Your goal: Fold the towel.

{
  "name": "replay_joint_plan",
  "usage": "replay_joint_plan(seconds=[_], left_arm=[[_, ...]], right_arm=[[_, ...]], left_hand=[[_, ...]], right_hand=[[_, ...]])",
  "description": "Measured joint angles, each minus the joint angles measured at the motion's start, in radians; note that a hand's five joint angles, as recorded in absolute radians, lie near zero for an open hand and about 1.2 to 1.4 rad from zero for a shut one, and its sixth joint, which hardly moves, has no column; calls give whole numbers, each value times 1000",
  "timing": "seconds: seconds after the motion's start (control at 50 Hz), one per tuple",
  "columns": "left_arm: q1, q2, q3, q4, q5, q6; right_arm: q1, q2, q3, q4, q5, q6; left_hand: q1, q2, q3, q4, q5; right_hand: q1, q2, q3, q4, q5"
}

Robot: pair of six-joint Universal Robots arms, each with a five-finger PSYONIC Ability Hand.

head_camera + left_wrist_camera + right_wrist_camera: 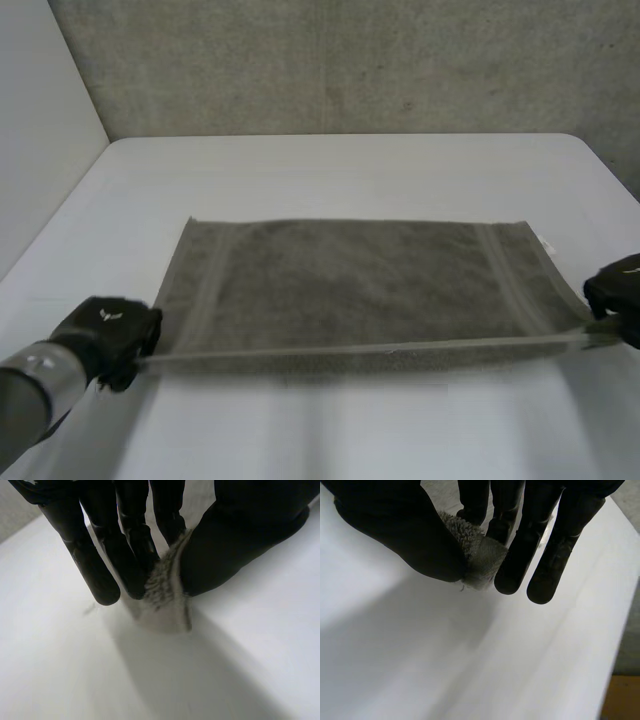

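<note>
The left hand point(112, 336) sits low at the near-left corner of the one grey towel point(350, 280), thumb and straight fingers pinching the cloth. The right hand point(614, 290) pinches the near-right corner the same way (two hands, one corner each). The near edge is raised and taut between them. The far part lies flat on the white table point(350, 165).

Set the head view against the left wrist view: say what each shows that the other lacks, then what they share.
Head view: the whole grey terry towel spread on the white table, near edge stretched between left hand and right hand. Left wrist view: fingers and thumb pinching a towel corner. Shared: left hand, towel, table.
</note>
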Motion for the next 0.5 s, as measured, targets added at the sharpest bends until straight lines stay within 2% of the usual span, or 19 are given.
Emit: replay_joint_plan(seconds=[0.08, 0.16, 0.28, 0.34, 0.36, 0.44, 0.5], left_arm=[[34, 66, -19, -62, 11, 77], [46, 62, 20, -32, 39, 103], [28, -68, 149, 79, 80, 91], [1, -198, 274, 138, 91, 67], [1, -198, 274, 138, 91, 67], [-32, -390, 474, 168, 93, 21], [-43, -476, 568, 171, 91, 1]], right_arm=[[-33, -57, -5, 16, -32, -29], [-36, -36, -41, -27, -61, 22], [11, 107, -151, -109, -63, 131], [70, 233, -258, -145, -40, 197], [70, 233, -258, -145, -40, 197], [118, 390, -416, -169, 18, 285], [131, 447, -481, -188, 41, 321]], left_hand=[[0, 0, 2, 0, 8], [0, 0, 2, 0, 11], [0, 0, 2, 0, 15], [0, 1, 2, 0, 17], [0, 1, 2, 0, 17], [0, 1, 2, 1, 17], [0, 1, 2, 0, 17]], right_hand=[[0, 0, 0, 0, 0], [0, 0, 0, 0, 0], [0, 0, 0, 0, 0], [0, 0, 0, 0, 0], [0, 0, 0, 0, 0], [0, 0, 0, 0, 1], [0, 0, 0, 0, 1]])
